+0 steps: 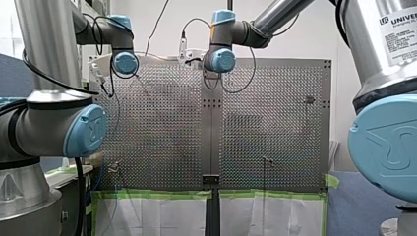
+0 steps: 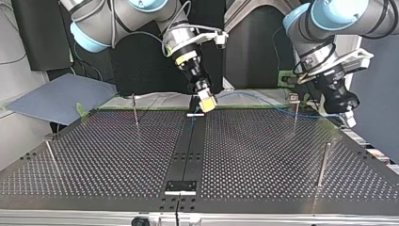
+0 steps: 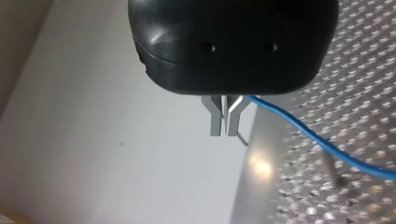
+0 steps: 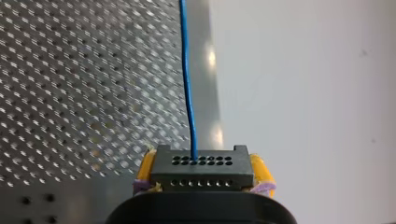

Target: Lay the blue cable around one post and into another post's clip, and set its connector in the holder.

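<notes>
In the right wrist view, the yellow pads of my right gripper (image 4: 201,171) are shut on the black connector (image 4: 201,164). The blue cable (image 4: 187,84) runs straight ahead from it. The top view shows this gripper (image 2: 205,102) hanging over the table's dark centre strip, above a small white holder (image 2: 195,114). From there the cable (image 2: 270,104) sags across to my left gripper (image 2: 349,118) at the table's right edge. Its metal fingers (image 3: 224,119) are shut on the cable (image 3: 322,142). A post with a clip (image 2: 294,99) stands just under the cable's span.
Thin posts rise from the perforated table (image 2: 263,160): one at the top view's back left (image 2: 135,109), one at the left edge (image 2: 51,157), and one at the right front (image 2: 323,164). A second black-and-white holder (image 2: 180,187) sits on the centre strip near the front edge.
</notes>
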`<state>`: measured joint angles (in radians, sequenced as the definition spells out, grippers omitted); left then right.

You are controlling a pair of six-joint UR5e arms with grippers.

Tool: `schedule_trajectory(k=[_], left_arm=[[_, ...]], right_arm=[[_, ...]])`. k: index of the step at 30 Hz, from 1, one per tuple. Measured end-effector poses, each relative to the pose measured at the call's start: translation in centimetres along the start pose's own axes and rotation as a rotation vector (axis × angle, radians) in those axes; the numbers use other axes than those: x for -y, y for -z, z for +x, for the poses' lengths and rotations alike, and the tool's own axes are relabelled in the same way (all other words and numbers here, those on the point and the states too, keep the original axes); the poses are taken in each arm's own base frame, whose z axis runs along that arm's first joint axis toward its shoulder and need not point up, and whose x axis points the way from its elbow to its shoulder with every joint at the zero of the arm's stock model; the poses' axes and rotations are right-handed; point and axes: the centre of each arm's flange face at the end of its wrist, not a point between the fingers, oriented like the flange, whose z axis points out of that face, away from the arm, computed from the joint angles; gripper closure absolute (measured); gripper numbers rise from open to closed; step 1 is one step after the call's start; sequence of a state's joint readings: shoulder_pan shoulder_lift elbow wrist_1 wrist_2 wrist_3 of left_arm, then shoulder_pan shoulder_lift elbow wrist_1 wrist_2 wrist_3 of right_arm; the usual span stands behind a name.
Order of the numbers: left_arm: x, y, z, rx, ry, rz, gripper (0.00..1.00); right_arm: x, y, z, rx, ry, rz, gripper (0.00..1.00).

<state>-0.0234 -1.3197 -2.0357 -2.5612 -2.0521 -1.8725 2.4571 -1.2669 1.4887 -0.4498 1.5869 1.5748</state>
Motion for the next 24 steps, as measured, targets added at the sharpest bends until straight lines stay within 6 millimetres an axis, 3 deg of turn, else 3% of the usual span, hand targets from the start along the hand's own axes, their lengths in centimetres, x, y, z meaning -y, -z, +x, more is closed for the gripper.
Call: schedule_trajectory(k=[8, 16, 24], left_arm=[[-0.9, -3.0, 0.3, 0.004, 0.000, 0.006, 0.92], [-2.6, -6.4, 1.7, -0.012, -0.028, 0.004, 0.92], [-3.7, -9.4, -0.2, 0.034, -0.037, 0.011, 0.92]], right_arm=[[0.7, -1.7, -0.8, 0.022, -0.013, 0.010, 1.00], [0.7, -3.4, 1.9, -0.025, -0.015, 0.009, 1.00], [1.4, -4.9, 5.1, -0.095, -0.037, 0.033, 1.00]])
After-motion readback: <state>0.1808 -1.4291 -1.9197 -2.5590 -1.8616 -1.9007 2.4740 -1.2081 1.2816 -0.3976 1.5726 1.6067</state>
